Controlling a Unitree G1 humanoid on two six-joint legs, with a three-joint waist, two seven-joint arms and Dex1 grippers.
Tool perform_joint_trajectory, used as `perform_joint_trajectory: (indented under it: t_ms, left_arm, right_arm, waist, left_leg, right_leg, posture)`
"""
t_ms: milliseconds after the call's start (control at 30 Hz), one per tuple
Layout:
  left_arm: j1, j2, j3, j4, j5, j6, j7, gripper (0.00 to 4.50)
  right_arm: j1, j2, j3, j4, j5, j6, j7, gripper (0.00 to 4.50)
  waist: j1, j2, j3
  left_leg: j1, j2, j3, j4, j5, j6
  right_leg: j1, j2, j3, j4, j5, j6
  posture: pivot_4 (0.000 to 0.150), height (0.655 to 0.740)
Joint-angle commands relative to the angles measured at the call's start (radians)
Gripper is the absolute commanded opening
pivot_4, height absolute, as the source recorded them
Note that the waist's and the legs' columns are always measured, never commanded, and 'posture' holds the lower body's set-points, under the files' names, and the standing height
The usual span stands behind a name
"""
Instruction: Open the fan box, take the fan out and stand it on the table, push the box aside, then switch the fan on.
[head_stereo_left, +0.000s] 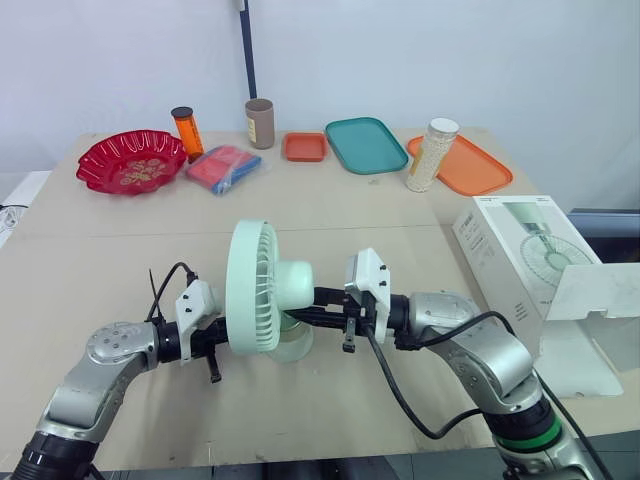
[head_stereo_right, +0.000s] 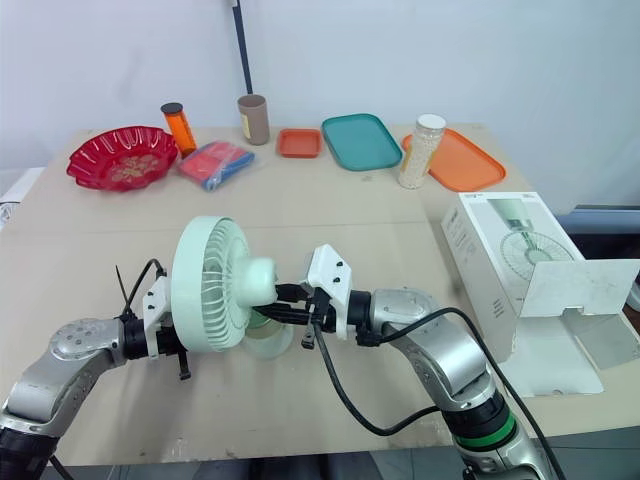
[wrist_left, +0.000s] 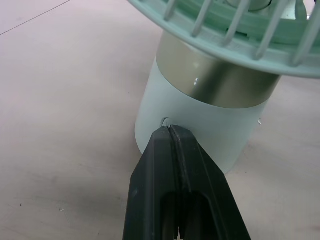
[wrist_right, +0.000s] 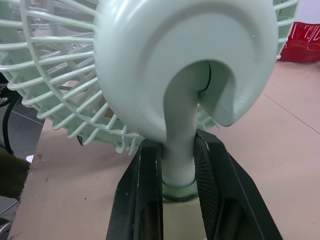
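Mint-green fan (head_stereo_left: 250, 285) stands upright, right jaws clamping its neck, left jaws closed against its base; box (head_stereo_left: 505, 250) lettering illegible.

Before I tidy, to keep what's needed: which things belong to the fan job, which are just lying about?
Job: fan, box.
Lying about: red bowl, orange bottle, packet, brown cup, teal tray, small orange tray, big orange tray, jar.

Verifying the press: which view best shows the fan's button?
Left wrist view: the left gripper, jaws shut, meets the button on the fan's base. Eye views hide it behind the grille; right wrist view shows the neck instead.
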Motion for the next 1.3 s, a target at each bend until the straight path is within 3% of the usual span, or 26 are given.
perform_joint_trajectory:
  t_ms: [33,267,700,933,1300]
  left_arm:
    - [-0.009,0.001,0.010,-0.048,-0.025,0.003,-0.001,0.06]
    - [-0.015,0.035,0.122,-0.091,-0.111,0.103,0.045,0.06]
    - [0.186,0.162,0.289,-0.184,-0.158,0.154,0.018,0.06]
    - [0.278,0.165,0.317,-0.220,-0.160,0.146,0.008,0.06]
    - [0.257,0.156,0.291,-0.222,-0.159,0.152,0.029,0.06]
  right_arm:
    - [0.001,0.001,0.026,-0.008,0.002,0.004,0.009,0.38]
    - [-0.007,-0.007,0.029,0.004,-0.011,-0.008,0.011,0.38]
    - [-0.032,-0.004,0.021,0.040,-0.018,-0.033,0.027,0.38]
    - [-0.050,-0.012,-0.033,0.025,0.024,-0.025,0.035,0.38]
    - [-0.106,-0.071,-0.146,-0.006,0.115,0.051,0.039,0.38]
  waist:
    - [0.000,0.000,0.000]
    - [-0.001,0.000,0.000]
    - [-0.001,0.001,-0.001]
    - [-0.001,0.001,-0.001]
    - [0.006,0.003,0.001]
  left_leg:
    - [0.000,0.000,0.000,0.000,0.000,0.000]
    - [0.000,0.000,0.000,0.000,0.000,0.000]
    - [0.001,0.000,0.000,0.000,0.000,0.000]
    - [0.001,0.000,0.000,-0.001,0.000,0.000]
    - [0.000,0.000,0.000,-0.001,0.000,0.000]
  right_leg:
    - [0.000,0.000,0.000,0.000,0.000,0.000]
    - [0.000,0.000,0.000,0.000,0.000,0.000]
    - [0.000,0.000,0.000,0.000,0.000,0.000]
    - [0.000,0.000,0.000,0.000,0.000,0.000]
    - [-0.001,0.000,-0.001,0.000,0.000,0.000]
  posture:
    - [0.150,0.7382]
    - [0.150,0.7382]
    - [0.150,0.7382]
    - [0.150,0.7382]
    - [0.150,0.7382]
